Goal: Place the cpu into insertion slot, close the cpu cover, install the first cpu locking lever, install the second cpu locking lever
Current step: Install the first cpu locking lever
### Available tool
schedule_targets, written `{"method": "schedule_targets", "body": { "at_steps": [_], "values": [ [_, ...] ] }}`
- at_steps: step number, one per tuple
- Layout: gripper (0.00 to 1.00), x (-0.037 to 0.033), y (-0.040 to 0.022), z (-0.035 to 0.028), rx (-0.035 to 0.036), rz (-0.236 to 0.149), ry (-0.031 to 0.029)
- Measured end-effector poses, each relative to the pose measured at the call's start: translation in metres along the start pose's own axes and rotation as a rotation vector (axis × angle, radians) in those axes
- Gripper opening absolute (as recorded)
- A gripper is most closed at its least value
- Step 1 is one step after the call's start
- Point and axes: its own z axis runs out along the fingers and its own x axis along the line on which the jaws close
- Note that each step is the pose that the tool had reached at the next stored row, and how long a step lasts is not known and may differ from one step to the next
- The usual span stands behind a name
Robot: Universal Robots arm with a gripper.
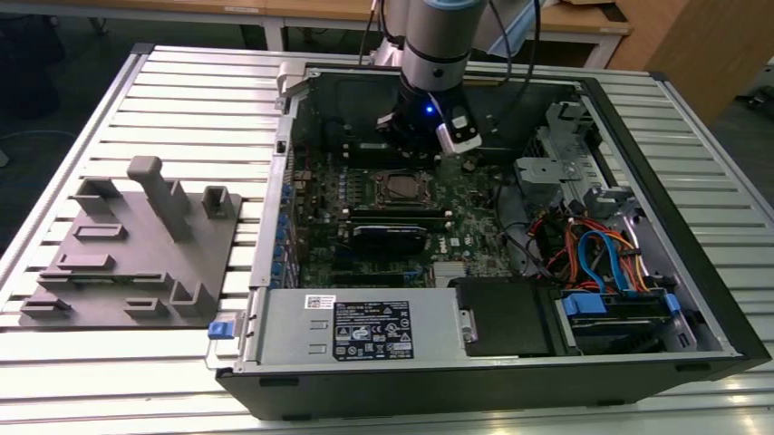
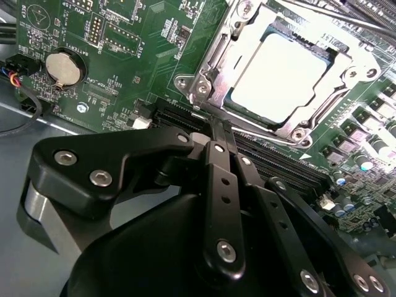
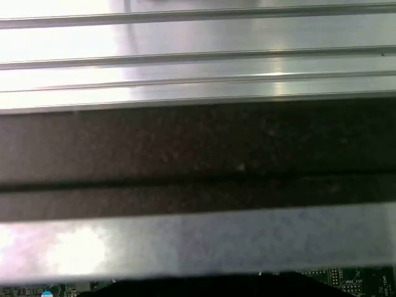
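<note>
Between gripper [image 2: 218, 127] and cpu [image 2: 284, 77], memory slots [image 2: 281, 166].

I see the cpu [image 2: 281, 77] in the insertion slot [image 2: 204, 80], inside the computer case [image 1: 713, 299]. On the table [image 1: 181, 82], a rack [image 1: 121, 263] lies to the exterior view's left of the case.

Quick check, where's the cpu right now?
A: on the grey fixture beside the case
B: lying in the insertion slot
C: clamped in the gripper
B: in the second wrist view the cpu lies flat inside the insertion slot, and the gripper beside it holds nothing.
</note>
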Motion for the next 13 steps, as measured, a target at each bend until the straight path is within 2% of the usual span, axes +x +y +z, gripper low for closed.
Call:
{"method": "schedule_targets", "body": {
  "at_steps": [9, 10, 13],
  "values": [
    [0.11, 0.0, 0.0, -0.0004, 0.0001, 0.0, 0.0],
    [0.11, 0.0, 0.0004, -0.0035, -0.0001, 0.0, -0.0001],
    [0.11, 0.0, 0.0022, -0.018, 0.0002, 0.0, 0.0]
  ]
}}
